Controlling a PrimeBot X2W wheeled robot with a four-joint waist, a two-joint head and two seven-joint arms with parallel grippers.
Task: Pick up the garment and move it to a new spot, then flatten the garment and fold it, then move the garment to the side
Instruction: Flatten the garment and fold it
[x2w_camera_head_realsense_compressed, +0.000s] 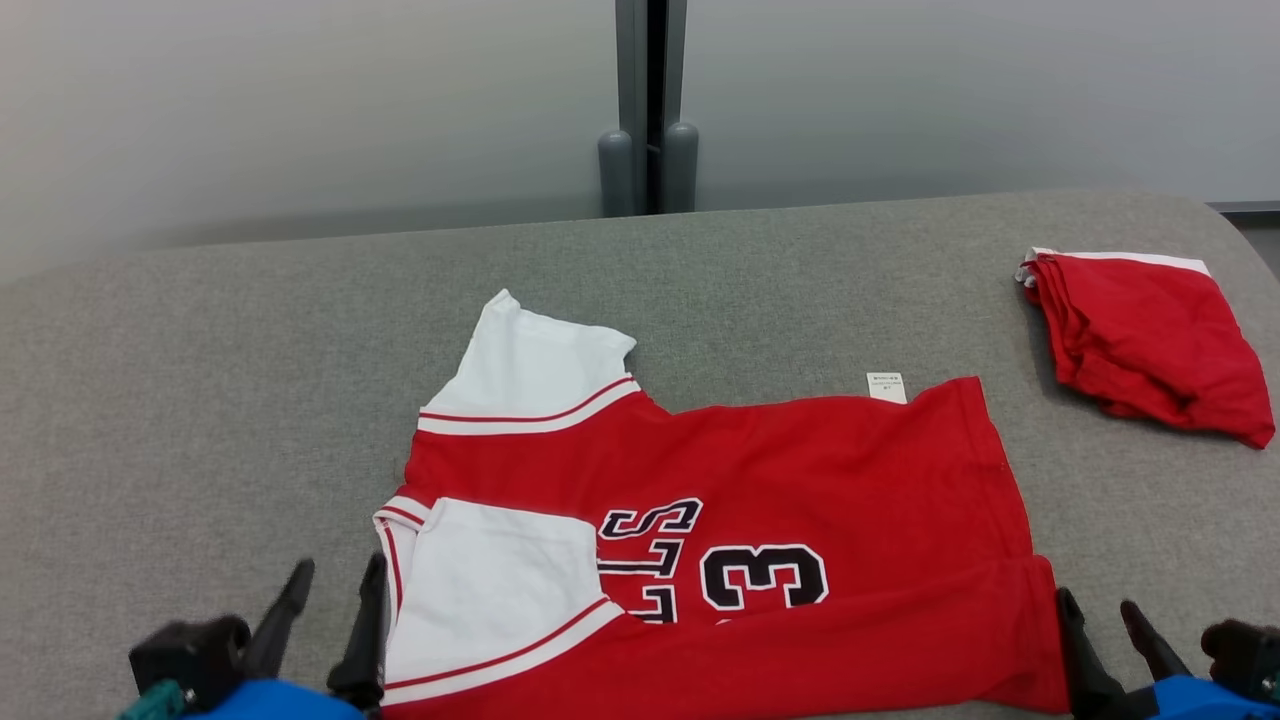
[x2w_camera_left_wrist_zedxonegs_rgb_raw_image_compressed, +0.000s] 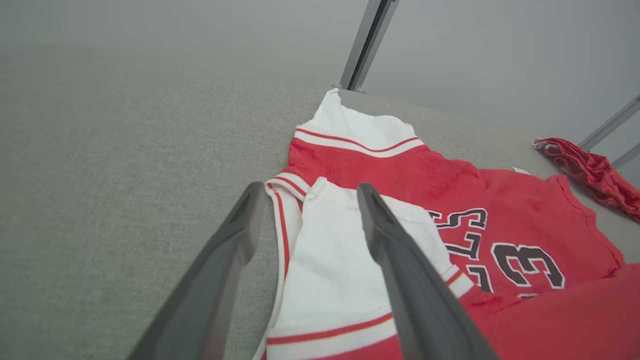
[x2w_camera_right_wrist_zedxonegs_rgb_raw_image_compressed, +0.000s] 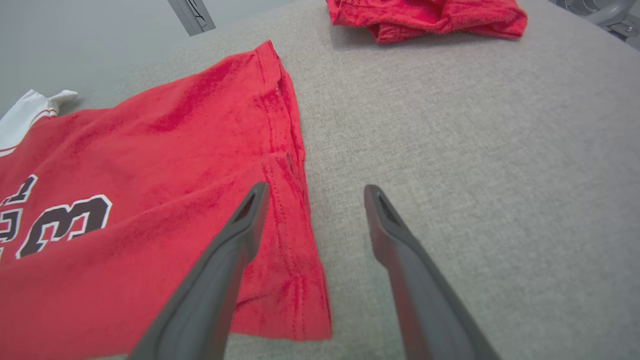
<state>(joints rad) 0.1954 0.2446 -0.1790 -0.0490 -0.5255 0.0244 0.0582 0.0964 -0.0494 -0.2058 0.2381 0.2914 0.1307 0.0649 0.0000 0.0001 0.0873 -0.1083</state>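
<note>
A grey cloth-covered table (x2w_camera_head_realsense_compressed: 200, 400) spans the head view, and the garment (x2w_camera_head_realsense_compressed: 800, 470), a red jersey with white sleeves, lies spread sideways at its near middle, collar end to the left and hem to the right. One white sleeve (x2w_camera_head_realsense_compressed: 530, 370) sticks out at the far left; the other sleeve (x2w_camera_head_realsense_compressed: 500, 580) is folded onto the chest, and a near strip of red looks folded up over the body. A second red garment (x2w_camera_head_realsense_compressed: 1150, 340), bunched and with a white edge, sits well apart at the far right. Both arms reach in low from the near edge, pointing away from the robot. The left fingers (x2w_camera_head_realsense_compressed: 370, 600) are spread and hold nothing, one over the folded sleeve by the collar end, the other over bare table. The right fingers (x2w_camera_head_realsense_compressed: 1072, 615) are likewise spread and empty, straddling the near hem corner, one over red cloth, one over table. Black, white-outlined writing lies sideways on the chest: a "3", plus an "S" and two "L"s partly under the sleeve. A small white tag (x2w_camera_head_realsense_compressed: 886, 387) at the far edge has print too small to read
</note>
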